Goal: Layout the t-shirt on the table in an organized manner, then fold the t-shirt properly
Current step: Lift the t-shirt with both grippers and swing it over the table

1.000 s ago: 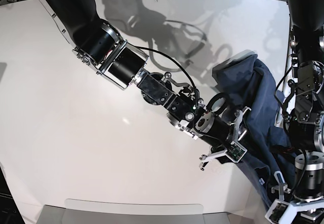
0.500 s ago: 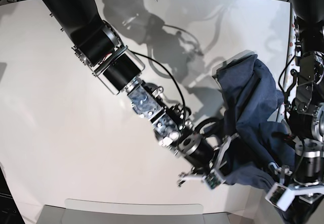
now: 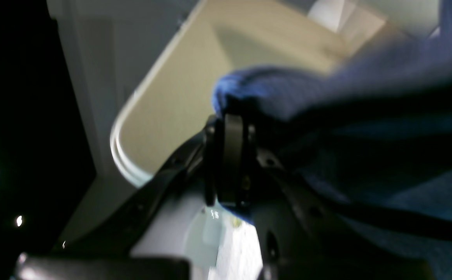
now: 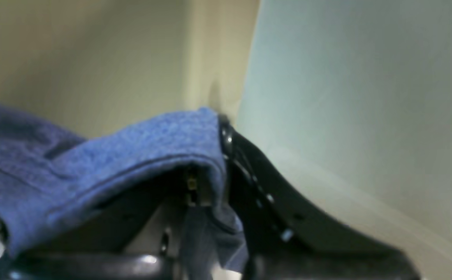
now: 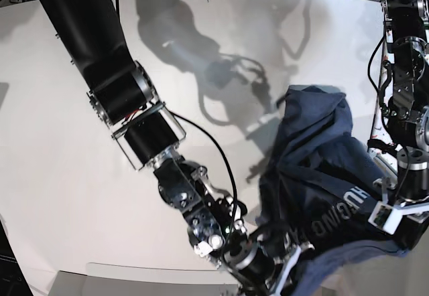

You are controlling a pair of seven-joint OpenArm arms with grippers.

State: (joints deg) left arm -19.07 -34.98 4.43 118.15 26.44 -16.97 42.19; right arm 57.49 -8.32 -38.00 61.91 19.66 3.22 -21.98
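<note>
Across the base view the white table (image 5: 60, 162) fills nearly everything, matte and bare over its whole left half and far side, marked only by the grey shadows of the arms. At the near edge a paler strip (image 5: 134, 272) runs along the bottom, and a dark gap shows at the far corners above the tabletop.

The t-shirt (image 5: 322, 175) sits at the right, near side, bunched and lifted rather than flat, with white block lettering (image 5: 335, 219) showing on a fold. Its lower hem hangs toward the near right corner, close to the table edge. The left two thirds of the surface lies open; the right side is crowded by cloth and both arms.

The right arm reaches in a long diagonal from the far left down to the near middle. Its right gripper (image 5: 285, 272) is at the bottom edge of the base view, touching the shirt's near left part. In the right wrist view the right gripper (image 4: 210, 163) has blue hem cloth draped over and pinched at the finger (image 4: 257, 182), so it is clamped on the shirt.

The left arm stands upright along the right edge. Its left gripper (image 5: 395, 212) meets the shirt's right side. In the left wrist view, blurred, the left gripper (image 3: 229, 155) has its fingers drawn together with a fold of blue fabric (image 3: 327, 93) bunched at their tip, gripping it above the rounded table corner (image 3: 132, 155).
</note>
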